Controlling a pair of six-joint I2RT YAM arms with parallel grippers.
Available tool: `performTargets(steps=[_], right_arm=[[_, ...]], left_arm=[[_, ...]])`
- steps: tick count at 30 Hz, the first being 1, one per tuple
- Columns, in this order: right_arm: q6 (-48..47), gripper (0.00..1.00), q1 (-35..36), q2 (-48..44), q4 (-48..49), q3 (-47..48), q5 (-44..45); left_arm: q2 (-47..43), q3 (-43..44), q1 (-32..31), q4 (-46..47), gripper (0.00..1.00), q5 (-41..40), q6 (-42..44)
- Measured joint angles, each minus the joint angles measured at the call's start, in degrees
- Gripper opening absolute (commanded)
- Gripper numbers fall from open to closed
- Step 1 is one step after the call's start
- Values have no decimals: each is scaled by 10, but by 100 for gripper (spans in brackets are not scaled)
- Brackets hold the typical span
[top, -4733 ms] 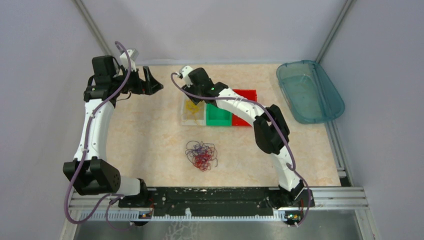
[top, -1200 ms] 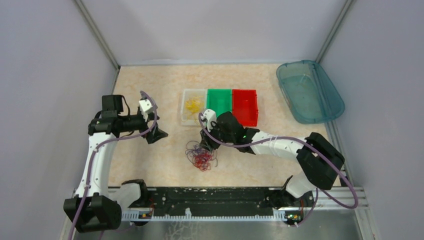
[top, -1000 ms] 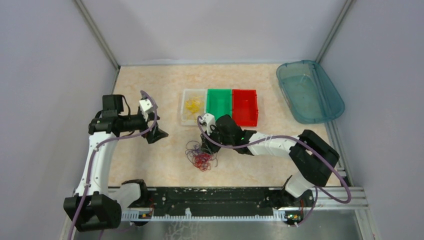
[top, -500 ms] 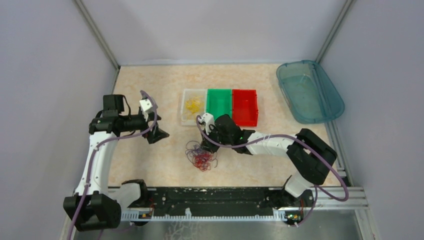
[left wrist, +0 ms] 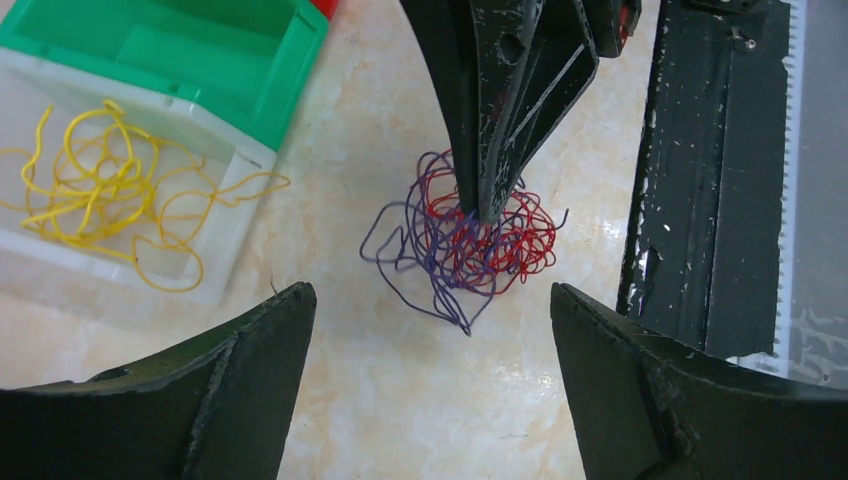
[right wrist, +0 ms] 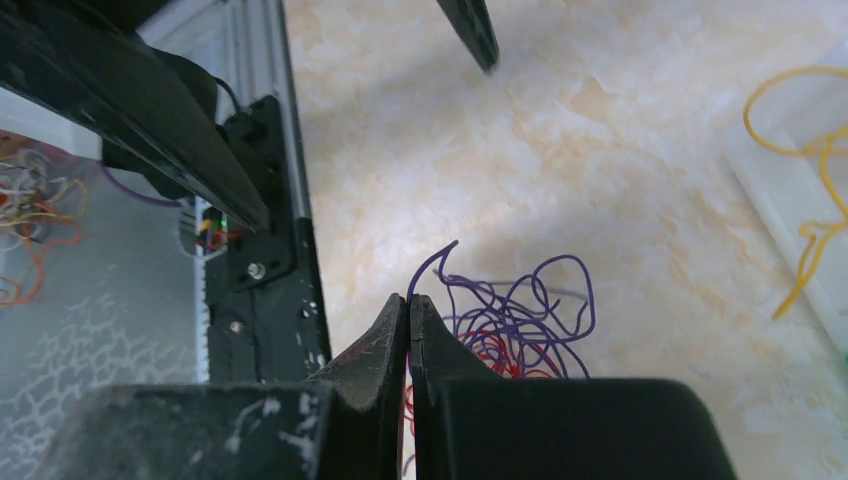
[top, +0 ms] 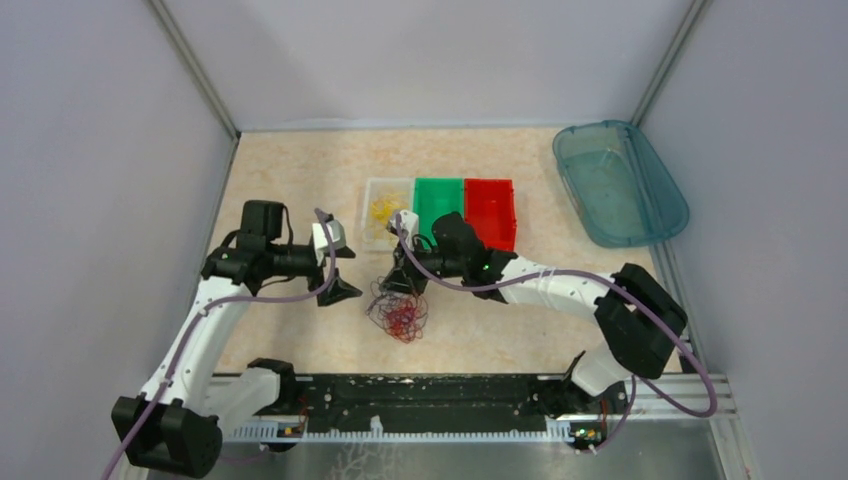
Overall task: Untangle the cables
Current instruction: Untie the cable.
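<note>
1. The red and purple cables (top: pixel 400 315) lie tangled on the table (top: pixel 300 170).
2. The right gripper (right wrist: pixel 410 300) is closed on one purple strand of them.
3. The left gripper (top: pixel 344 272) hangs wide open just beside.
4. The yellow cables (top: pixel 383 210) lie in the clear bin (top: pixel 374 240).

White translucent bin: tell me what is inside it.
Thin yellow curly wires lie bunched in the white translucent plastic bin, one loop over its rim. From above, the right arm's wrist hides its near corner.
</note>
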Motion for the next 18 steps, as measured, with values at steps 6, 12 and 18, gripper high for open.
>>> performTargets(steps=[6, 12, 18], right_arm=[[24, 0, 0, -13, 26, 15, -48], [53, 0, 3, -16, 53, 15, -72], [69, 0, 5, -22, 68, 15, -74]], left_arm=[[1, -1, -26, 15, 83, -2, -7], [2, -1, -36, 13, 72, -2, -6], [5, -1, -44, -6, 60, 5, -10]])
